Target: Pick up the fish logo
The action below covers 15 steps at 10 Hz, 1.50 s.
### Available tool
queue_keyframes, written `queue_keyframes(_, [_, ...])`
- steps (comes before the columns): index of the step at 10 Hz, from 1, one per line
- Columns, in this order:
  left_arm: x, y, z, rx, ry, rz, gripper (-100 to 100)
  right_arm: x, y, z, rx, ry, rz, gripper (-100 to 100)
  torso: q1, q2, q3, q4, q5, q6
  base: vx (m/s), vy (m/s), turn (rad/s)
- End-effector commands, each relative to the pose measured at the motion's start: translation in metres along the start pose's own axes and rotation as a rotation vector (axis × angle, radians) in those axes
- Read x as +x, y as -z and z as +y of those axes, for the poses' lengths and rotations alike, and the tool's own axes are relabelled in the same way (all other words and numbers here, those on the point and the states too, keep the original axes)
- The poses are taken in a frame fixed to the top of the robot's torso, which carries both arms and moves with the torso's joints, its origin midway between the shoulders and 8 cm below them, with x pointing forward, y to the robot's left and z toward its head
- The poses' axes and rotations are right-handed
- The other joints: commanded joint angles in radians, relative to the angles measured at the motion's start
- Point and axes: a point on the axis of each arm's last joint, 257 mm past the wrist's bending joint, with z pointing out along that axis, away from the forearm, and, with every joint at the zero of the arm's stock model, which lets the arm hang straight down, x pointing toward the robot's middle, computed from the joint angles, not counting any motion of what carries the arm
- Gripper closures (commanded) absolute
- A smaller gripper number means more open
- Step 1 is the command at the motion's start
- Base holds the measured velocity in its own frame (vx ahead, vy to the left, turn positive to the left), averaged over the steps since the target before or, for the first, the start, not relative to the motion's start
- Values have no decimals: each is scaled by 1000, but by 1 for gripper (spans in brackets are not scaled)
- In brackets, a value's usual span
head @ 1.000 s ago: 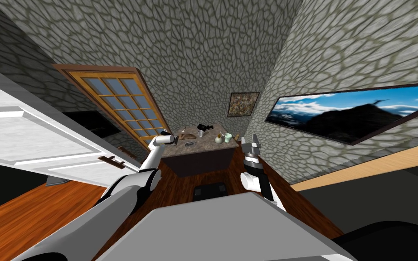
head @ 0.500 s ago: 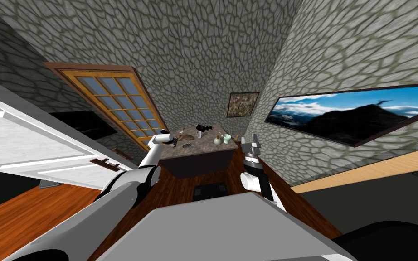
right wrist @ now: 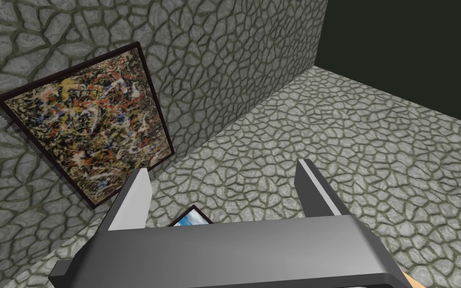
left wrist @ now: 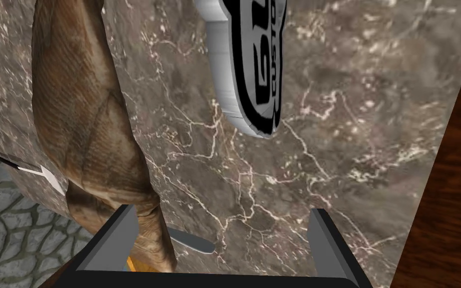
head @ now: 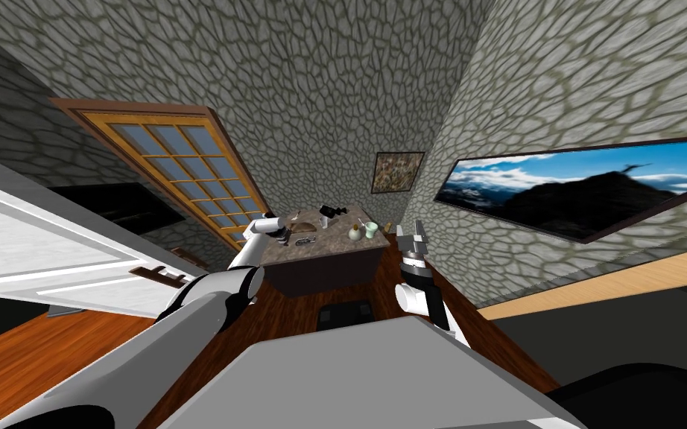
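Status: approach phase, grasp not yet made.

- Target: the flat silver fish-shaped logo with black lettering (left wrist: 247,65) lies flat on the brown white-veined marble top of the dark-based table (left wrist: 324,125). In the head view the logo (head: 304,240) sits on the near-left part of the top (head: 334,240), not far from the near edge.
- L gripper (left wrist: 222,210): fingers apart, the end of a brown object and the tip of a flat grey item showing between them, over the marble. The logo is seen ahead of the fingertips, near but clear of them, no contact. In the head view the L gripper (head: 285,232) is held over the left edge of the table, just left of the logo.
- Obstacle: a long brown ridged leathery-looking object (left wrist: 89,115) lies on the top beside the logo, on its far side in the head view (head: 305,225). Its end is drawn against one L finger; contact vs. overlap can't be told.
- R gripper (right wrist: 223,167): fingers apart, empty, raised off the near-right corner of the table (head: 415,240), well apart from the logo.
- Other items (a pale green cup (head: 372,229), a small round vase (head: 354,233)) stand on the right side of the top, away from the work.

Done (judged): arm brought to the table, claw opened. Left: advance until the logo is straddled, close, lift. Est. under halfway. The logo is thin and flat, so an edge pinch is prob. needed.
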Motion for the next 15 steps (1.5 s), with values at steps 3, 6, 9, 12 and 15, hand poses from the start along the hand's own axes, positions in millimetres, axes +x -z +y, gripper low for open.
queue_keyframes(3, [1,0,30,-146,35,30,-100,0,0,0,0,0,0,0,0,0,0,0,0,0,73,-62,-28])
queue_keyframes(6, [3,3,49,-230,50,47,-100,0,0,0,0,0,0,0,0,0,0,0,0,0,63,-51,-29])
queue_keyframes(9, [6,9,72,-342,77,71,-100,0,0,0,0,0,0,0,1,1,1,0,0,0,50,-48,-34])
queue_keyframes(12, [9,16,92,-434,99,91,-100,0,0,0,0,0,0,0,0,0,0,0,0,0,76,-64,-40])
queue_keyframes(15, [13,22,110,-513,117,108,-100,0,0,0,0,0,0,0,1,0,0,0,0,0,67,-50,-44])
